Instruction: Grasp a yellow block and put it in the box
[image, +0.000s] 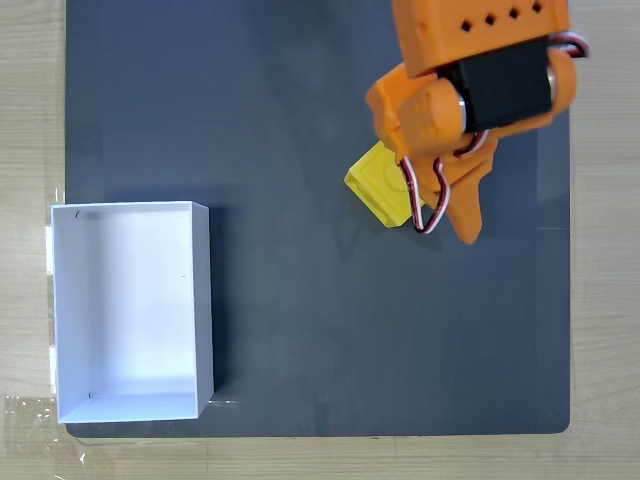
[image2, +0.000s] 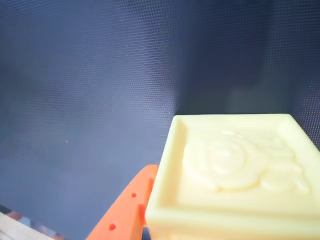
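In the fixed view the yellow block (image: 378, 183) sits tilted at the upper right of the dark mat, half tucked under my orange gripper (image: 425, 212). One orange finger (image: 465, 215) points down on the block's right. In the wrist view the block (image2: 235, 170) looms very close, its raised round relief facing the camera, and an orange finger (image2: 127, 207) is at its left side. The gripper is open over the block. I cannot tell whether the block is off the mat. The white open box (image: 203, 300) stands at the lower left, well apart from the gripper.
A dark grey mat (image: 300, 120) covers most of the light wooden table (image: 30, 100). Red, white and black servo wires (image: 425, 205) hang beside the gripper. The mat between block and box is bare.
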